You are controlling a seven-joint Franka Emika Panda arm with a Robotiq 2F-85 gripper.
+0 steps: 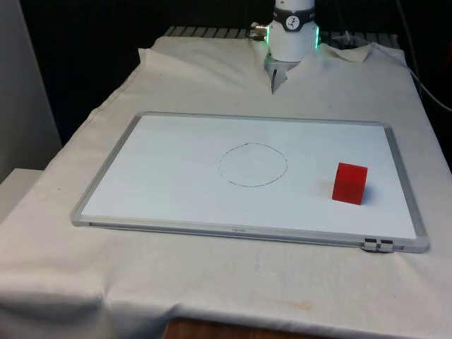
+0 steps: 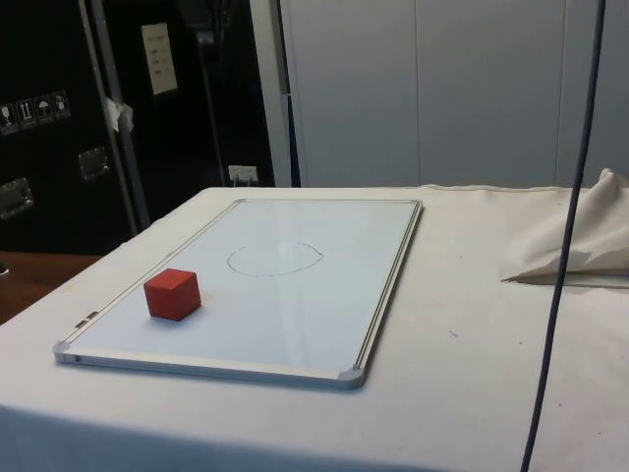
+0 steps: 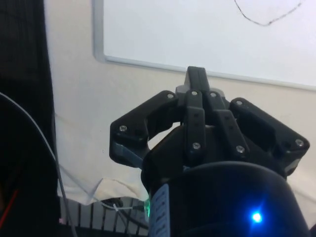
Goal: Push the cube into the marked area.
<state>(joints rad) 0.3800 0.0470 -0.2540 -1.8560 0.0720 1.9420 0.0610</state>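
Observation:
A red cube (image 1: 350, 183) sits on the whiteboard (image 1: 176, 198) near the front view's right edge, also seen in the side view as the cube (image 2: 173, 294). A hand-drawn circle (image 1: 252, 164) marks the board's middle, the same circle (image 2: 274, 259) lying beyond the cube in the side view. My gripper (image 1: 274, 83) hangs shut above the cloth behind the board's far edge, well away from the cube. In the wrist view the gripper (image 3: 196, 78) has its fingers pressed together with nothing between them, pointing toward the board's rim (image 3: 98, 34).
The whiteboard (image 2: 383, 285) has a metal frame raised slightly above the white cloth. A bunched fold of cloth (image 2: 580, 246) lies beside the board, and a dark cable (image 2: 565, 256) hangs down in the side view.

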